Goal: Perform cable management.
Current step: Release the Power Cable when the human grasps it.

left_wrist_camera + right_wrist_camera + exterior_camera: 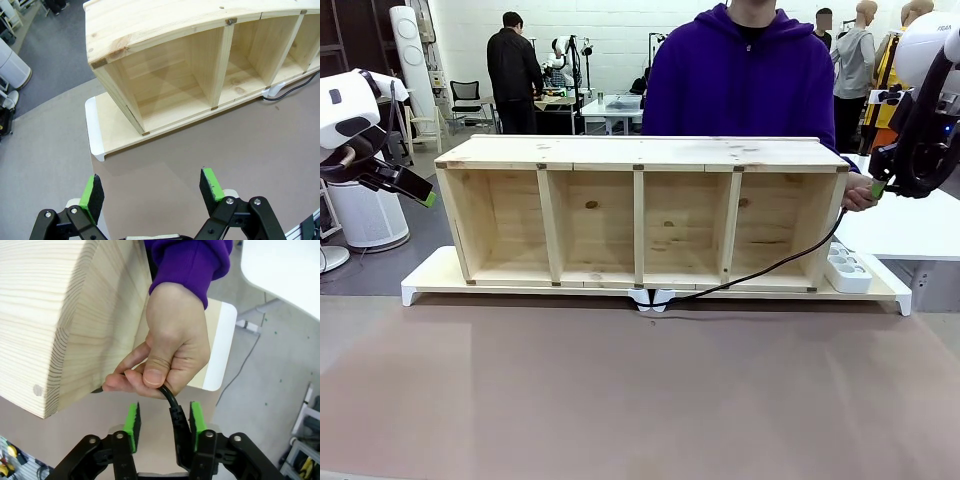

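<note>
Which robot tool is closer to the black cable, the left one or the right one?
The right. The right tool has the cable between its open pads, just under the person's hand. The left tool hangs open past the shelf's other end.

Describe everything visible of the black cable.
The cable is a thin, flexible black cord, rubbery looking. In the front view it starts near a white clip at the shelf's front middle, runs right along the base, then climbs past the right end panel toward the person's hand. In the right wrist view that hand pinches it beside the shelf's end, and its thicker ribbed end drops between the right gripper's open green pads, lying close against one of them.
</note>
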Action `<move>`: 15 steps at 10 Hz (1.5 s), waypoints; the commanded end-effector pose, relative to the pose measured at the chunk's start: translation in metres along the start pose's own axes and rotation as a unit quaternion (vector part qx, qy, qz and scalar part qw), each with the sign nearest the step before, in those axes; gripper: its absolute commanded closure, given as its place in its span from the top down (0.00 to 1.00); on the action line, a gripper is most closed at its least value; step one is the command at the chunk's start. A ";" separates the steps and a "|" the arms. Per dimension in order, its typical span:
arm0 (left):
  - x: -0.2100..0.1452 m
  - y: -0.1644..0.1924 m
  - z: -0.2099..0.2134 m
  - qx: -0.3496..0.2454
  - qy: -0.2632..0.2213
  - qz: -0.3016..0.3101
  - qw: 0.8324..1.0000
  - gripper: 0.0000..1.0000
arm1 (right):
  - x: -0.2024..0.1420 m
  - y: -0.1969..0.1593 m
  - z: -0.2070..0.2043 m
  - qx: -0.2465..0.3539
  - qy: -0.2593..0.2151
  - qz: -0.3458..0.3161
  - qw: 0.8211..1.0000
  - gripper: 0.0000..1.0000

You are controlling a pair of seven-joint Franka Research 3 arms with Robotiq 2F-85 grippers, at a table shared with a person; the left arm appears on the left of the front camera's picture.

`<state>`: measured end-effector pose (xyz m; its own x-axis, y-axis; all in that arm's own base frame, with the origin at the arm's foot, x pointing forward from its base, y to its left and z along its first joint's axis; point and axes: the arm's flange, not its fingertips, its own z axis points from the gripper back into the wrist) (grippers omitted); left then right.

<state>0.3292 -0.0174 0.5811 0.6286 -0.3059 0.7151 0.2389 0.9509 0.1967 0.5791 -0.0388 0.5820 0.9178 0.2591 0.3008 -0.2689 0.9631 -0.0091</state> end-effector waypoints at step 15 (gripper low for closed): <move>-0.001 0.001 0.000 0.001 0.000 0.001 1.000 1.00 | -0.001 0.000 0.000 0.002 0.004 0.000 1.000 0.92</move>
<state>0.3292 -0.0174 0.5811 0.6286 -0.3059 0.7151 0.2389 0.9509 0.1967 0.5789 -0.0380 0.5820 0.9183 0.2620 0.2967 -0.2714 0.9624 -0.0098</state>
